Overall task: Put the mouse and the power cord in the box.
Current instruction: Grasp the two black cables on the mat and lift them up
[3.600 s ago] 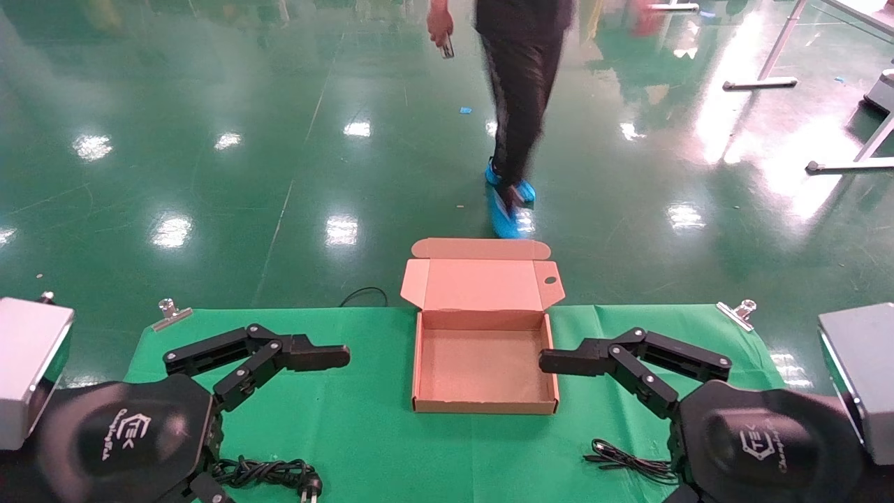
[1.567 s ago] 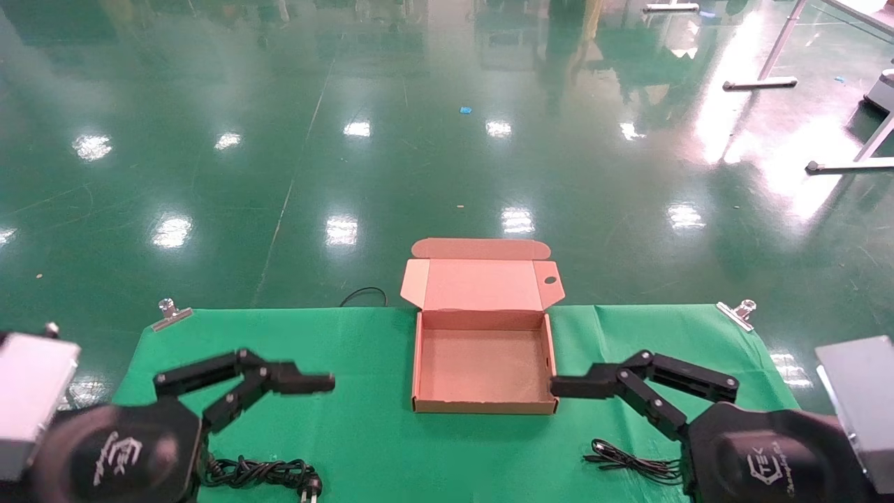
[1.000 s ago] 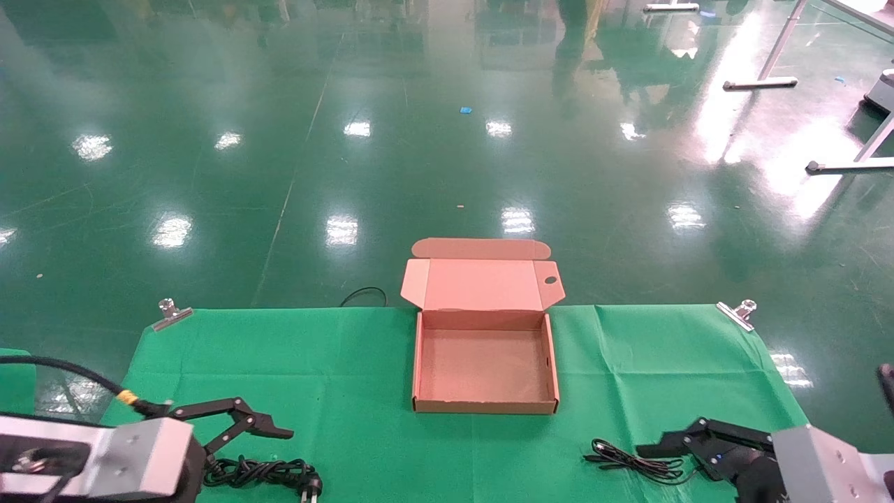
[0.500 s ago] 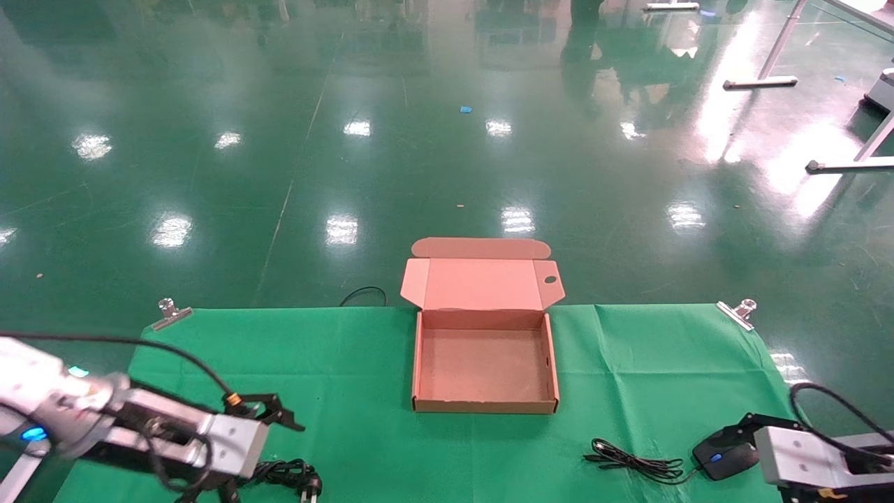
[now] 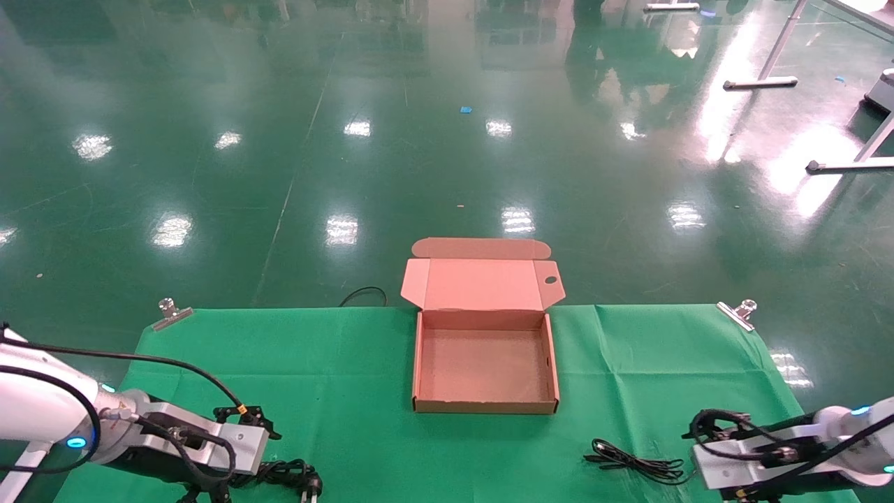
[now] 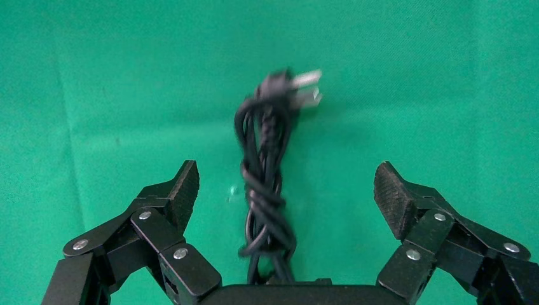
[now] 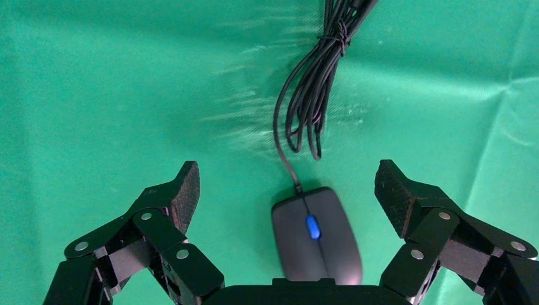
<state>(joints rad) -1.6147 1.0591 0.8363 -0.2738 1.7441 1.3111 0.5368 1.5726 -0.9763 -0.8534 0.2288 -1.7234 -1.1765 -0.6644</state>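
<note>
Jaws spread wide on both sides, nothing gripped! The right gripper (image 7: 289, 190) straddles the mouse (image 7: 316, 234), its thin cable (image 5: 632, 463) bundled just ahead, down at five o'clock on the green bench (image 5: 335, 349). At seven o'clock the left gripper (image 6: 286, 190) hangs over the power cord (image 6: 267, 184), plug (image 6: 304, 88) pointing away from it. The box (image 5: 485, 405) sits dead centre, lid (image 5: 482, 283) flung back toward twelve o'clock, nothing in it.
</note>
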